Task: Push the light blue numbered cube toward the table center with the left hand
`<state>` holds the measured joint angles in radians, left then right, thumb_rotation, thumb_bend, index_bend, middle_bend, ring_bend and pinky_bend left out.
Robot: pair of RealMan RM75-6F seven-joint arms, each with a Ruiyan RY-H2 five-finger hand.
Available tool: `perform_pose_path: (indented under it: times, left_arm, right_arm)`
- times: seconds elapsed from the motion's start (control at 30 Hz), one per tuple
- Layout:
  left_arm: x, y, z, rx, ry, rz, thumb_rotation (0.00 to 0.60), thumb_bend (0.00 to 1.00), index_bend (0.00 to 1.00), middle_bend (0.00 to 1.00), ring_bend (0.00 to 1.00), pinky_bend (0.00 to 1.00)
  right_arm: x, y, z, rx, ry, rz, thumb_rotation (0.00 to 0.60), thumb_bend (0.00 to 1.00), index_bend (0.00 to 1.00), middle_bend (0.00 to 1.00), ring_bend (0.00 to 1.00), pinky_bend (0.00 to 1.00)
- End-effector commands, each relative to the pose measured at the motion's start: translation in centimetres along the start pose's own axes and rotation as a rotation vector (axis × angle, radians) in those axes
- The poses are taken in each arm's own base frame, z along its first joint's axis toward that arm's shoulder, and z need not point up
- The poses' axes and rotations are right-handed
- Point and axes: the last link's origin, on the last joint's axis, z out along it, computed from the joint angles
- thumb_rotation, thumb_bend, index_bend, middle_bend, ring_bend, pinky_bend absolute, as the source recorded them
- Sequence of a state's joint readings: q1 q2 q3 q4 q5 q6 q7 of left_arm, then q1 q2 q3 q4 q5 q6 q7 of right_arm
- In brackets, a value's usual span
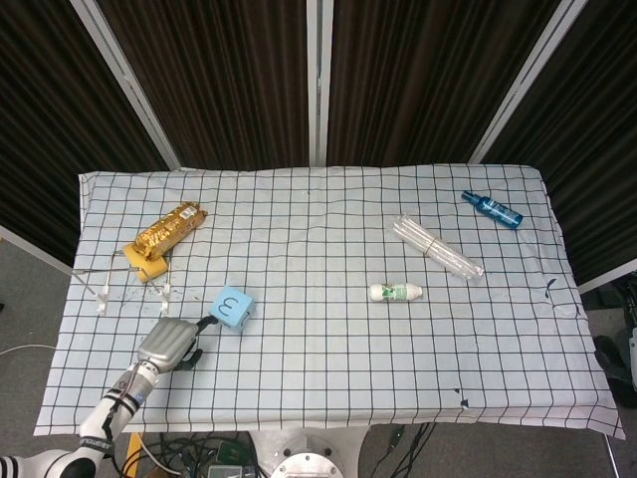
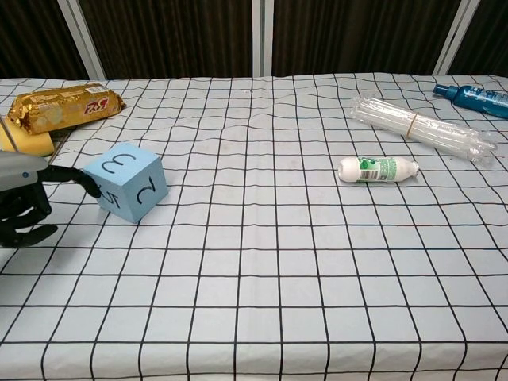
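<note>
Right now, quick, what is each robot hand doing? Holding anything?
Left robot hand: holds nothing, fingers apart, one fingertip touching the light blue numbered cube.
Right robot hand: partly in view at the head view's right edge, holding nothing visible.

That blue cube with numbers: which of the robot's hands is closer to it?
Left. The left hand has a fingertip against the light blue cube's side; the right hand is only partly visible, at the head view's right edge.

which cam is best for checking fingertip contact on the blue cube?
Chest view. The light blue numbered cube fills more of the frame, and a fingertip of the left robot hand meets its left face side-on. Head view shows the cube and the hand from above, small, with the contact spot hard to judge.
</note>
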<state>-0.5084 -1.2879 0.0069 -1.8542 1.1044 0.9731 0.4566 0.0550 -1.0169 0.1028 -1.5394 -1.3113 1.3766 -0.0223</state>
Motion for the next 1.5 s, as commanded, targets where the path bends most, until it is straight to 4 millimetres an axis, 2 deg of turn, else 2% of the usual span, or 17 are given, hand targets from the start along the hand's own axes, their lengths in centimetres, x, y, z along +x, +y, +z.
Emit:
perform_pose_path:
  times: [0.03, 0.47, 0.87, 1.23, 1.5]
  left_arm:
    - [0.4, 0.2, 0.2, -0.008, 0.005, -0.001, 0.6, 0.44, 0.18, 0.85, 0.85, 0.81]
    - [1.5, -0.5, 2.7, -0.001, -0.019, 0.039, 0.6, 0.44, 0.17, 0.85, 0.85, 0.81]
    - [3.7, -0.6, 4.5, -0.017, 0.003, 0.097, 0.6, 0.44, 0.17, 0.85, 0.85, 0.81]
    - [4.7, -0.9, 6.1, -0.022, -0.049, 0.164, 0.6, 0.44, 0.17, 0.85, 0.85, 0.81]
    - [6.6, -0.8, 7.4, -0.027, -0.093, 0.136, 0.6, 0.45, 0.17, 0.85, 0.85, 0.81]
  right_arm:
    - [-0.1, 0.0, 0.2, -0.001, -0.006, 0.002, 0.6, 0.15, 0.0, 0.0, 0.0, 0.0]
    - [0.2, 0.3, -0.2, -0.011, 0.007, -0.007, 0.6, 0.15, 0.0, 0.0, 0.0, 0.0]
    - [0.0, -0.3, -0.2, -0.003, -0.001, -0.02, 0.6, 0.15, 0.0, 0.0, 0.0, 0.0]
    - [0.1, -0.3, -0.4, -0.009, 0.002, -0.034, 0.6, 0.15, 0.0, 0.0, 0.0, 0.0]
    - [-0.1, -0.3, -0.2, -0.021, -0.007, -0.04, 0.6, 0.15, 0.0, 0.0, 0.0, 0.0]
